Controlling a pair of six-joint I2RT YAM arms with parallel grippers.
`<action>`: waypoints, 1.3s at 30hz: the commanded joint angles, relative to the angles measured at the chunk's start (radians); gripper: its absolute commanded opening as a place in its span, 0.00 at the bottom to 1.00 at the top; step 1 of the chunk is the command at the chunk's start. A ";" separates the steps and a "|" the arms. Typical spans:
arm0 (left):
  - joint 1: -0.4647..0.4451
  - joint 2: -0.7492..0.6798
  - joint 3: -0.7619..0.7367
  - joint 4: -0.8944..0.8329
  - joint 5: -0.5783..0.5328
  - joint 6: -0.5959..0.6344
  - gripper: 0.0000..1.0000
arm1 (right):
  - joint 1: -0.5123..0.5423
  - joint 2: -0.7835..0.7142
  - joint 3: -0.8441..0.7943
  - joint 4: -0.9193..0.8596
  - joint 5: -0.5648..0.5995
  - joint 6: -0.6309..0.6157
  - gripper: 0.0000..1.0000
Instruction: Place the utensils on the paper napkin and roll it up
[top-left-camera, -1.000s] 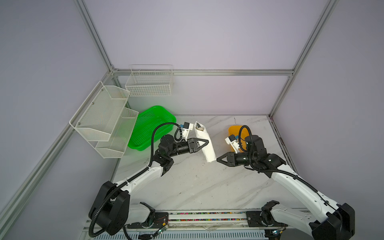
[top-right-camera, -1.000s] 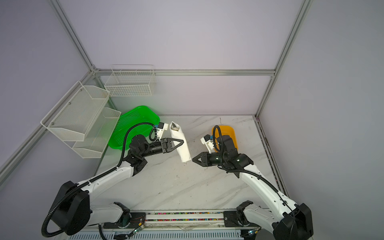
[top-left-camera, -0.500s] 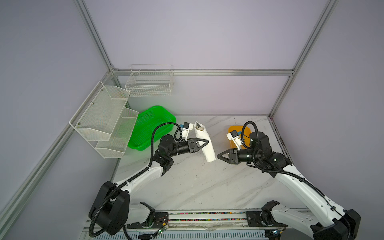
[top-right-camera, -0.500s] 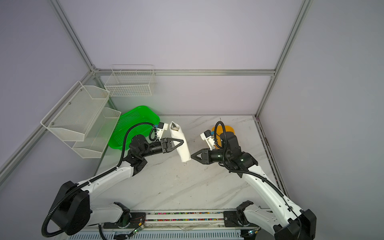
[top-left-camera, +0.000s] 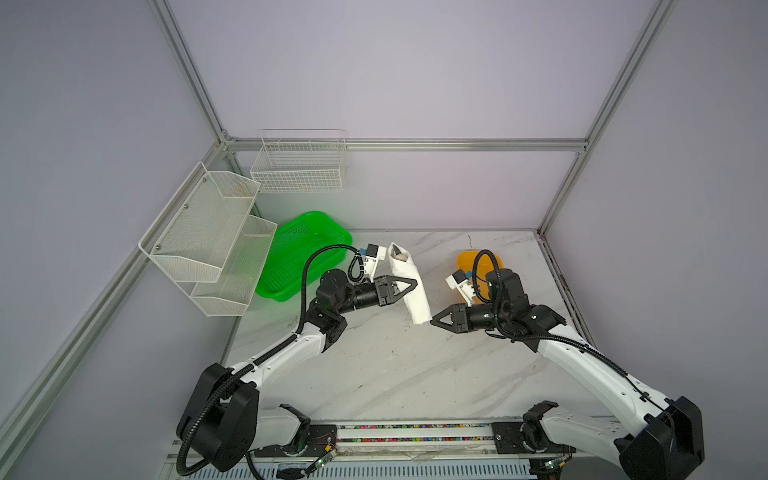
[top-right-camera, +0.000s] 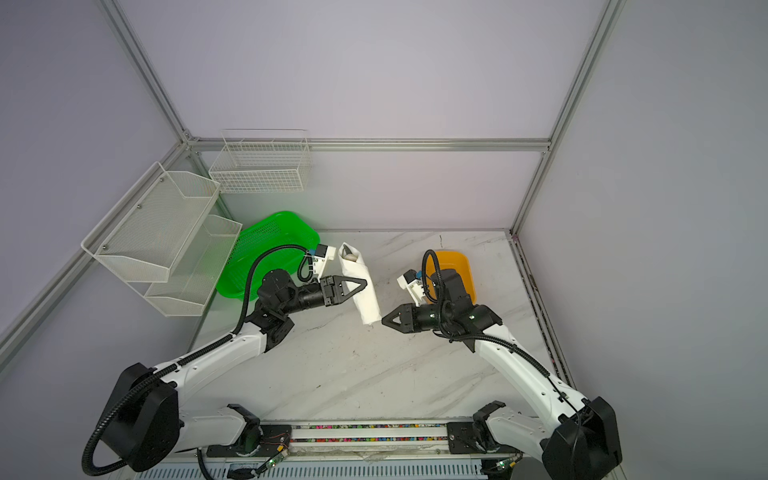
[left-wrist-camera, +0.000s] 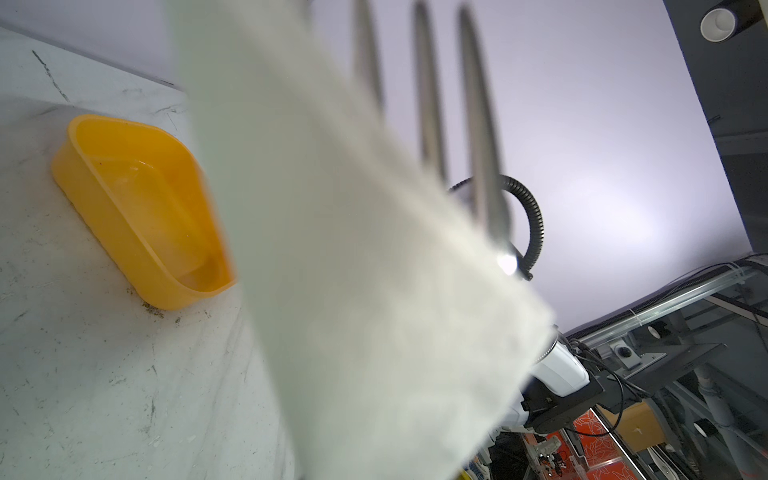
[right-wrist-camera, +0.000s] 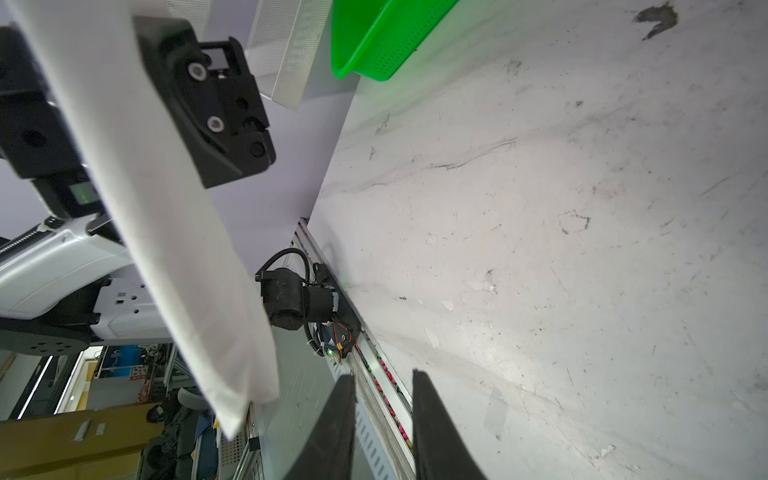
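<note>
Your left claw (top-left-camera: 409, 286) clamps rolled white paper napkin (top-left-camera: 420, 306) mid-length, lifted off white marbled surface (top-left-camera: 395, 365), likely so slim silver utensils (top-left-camera: 399, 252) stay wrapped inside. Your right claw (top-left-camera: 435, 321), narrowly parted, empty, hovers just beside near end, probably to steady it.

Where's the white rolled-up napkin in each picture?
Top view: paper napkin near centre, clamped in left gripper.
Top view: paper napkin just left of centre, same grip.
Left wrist: blurry white band across the middle.
Right wrist: white strip slanting down the left side.
Shared landmark: marbled tabletop, in all four.
</note>
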 joint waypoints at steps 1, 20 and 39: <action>0.006 -0.040 0.082 0.062 0.000 0.002 0.14 | -0.003 -0.014 0.007 -0.030 0.034 -0.031 0.27; 0.005 -0.038 0.087 0.055 0.023 -0.003 0.14 | -0.005 -0.007 0.119 0.352 -0.109 0.120 0.60; 0.005 -0.023 0.097 0.109 0.051 -0.048 0.14 | 0.054 0.181 0.128 0.446 -0.219 0.099 0.50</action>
